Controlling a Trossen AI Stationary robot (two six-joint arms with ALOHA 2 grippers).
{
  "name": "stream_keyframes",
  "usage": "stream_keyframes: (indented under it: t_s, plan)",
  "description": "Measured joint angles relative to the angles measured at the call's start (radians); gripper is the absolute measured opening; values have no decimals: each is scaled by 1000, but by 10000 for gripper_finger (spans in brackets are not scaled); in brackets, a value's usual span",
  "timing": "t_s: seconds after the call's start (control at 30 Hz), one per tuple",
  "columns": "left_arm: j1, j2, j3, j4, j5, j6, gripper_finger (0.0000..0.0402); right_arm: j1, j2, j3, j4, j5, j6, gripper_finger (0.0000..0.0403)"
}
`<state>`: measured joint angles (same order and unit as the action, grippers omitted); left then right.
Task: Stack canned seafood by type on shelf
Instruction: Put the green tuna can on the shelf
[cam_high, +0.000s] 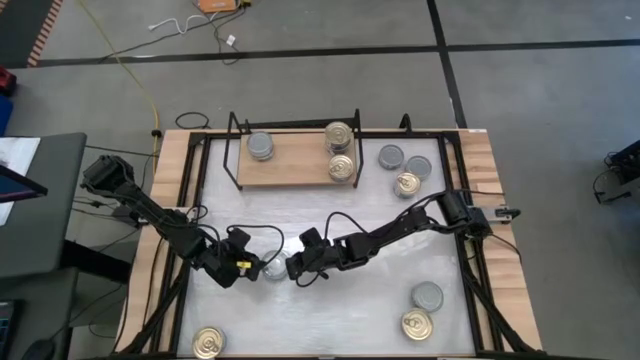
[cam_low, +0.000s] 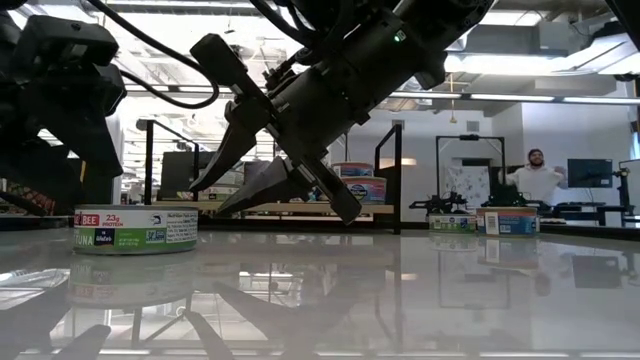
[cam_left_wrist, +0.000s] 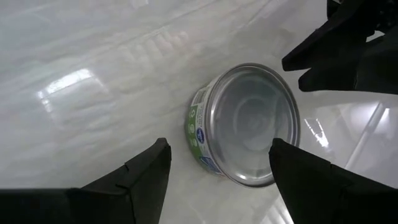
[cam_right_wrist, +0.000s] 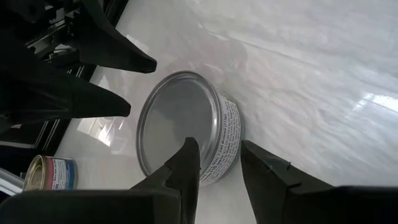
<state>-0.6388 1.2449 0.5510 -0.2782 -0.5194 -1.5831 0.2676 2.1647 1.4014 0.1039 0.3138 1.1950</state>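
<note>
A silver-topped tuna can (cam_high: 272, 268) with a green label stands upright on the white tabletop between my two grippers. My left gripper (cam_high: 248, 266) is open at the can's left; in its wrist view the can (cam_left_wrist: 249, 124) lies just ahead between the fingertips. My right gripper (cam_high: 296, 266) is open at the can's right, with one fingertip (cam_right_wrist: 189, 149) over the can's top and the other beside its wall (cam_right_wrist: 227, 140). The wooden shelf (cam_high: 295, 160) at the far side carries a silver can (cam_high: 260, 147) and gold-topped cans (cam_high: 340, 150). My left gripper's one fingertip (cam_left_wrist: 280, 152) overlaps the can's rim in its wrist view; whether it touches I cannot tell. My right gripper's fingers straddle the can's near rim (cam_right_wrist: 214, 155), slanting down from the table's right; whether they touch I cannot tell. The can's base rests on the table.
Loose cans lie on the tabletop: three at the far right (cam_high: 405, 168), a silver one (cam_high: 427, 296) and a gold one (cam_high: 417, 324) at the near right, a gold one (cam_high: 207, 343) at the near left. A person (cam_low: 535, 175) stands in the room beyond.
</note>
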Motion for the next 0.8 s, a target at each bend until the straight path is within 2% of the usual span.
stream_keyframes:
  t_s: [0.27, 0.4, 0.8]
  plan:
    - [0, 0, 0, 0, 0, 13, 258, 0, 0, 0, -26, 0, 3, 143]
    - [0, 0, 0, 0, 0, 13, 258, 0, 0, 0, -25, 0, 54, 147]
    - [0, 0, 0, 0, 0, 29, 258, 3, 7, 0, 6, 9, 91, 197]
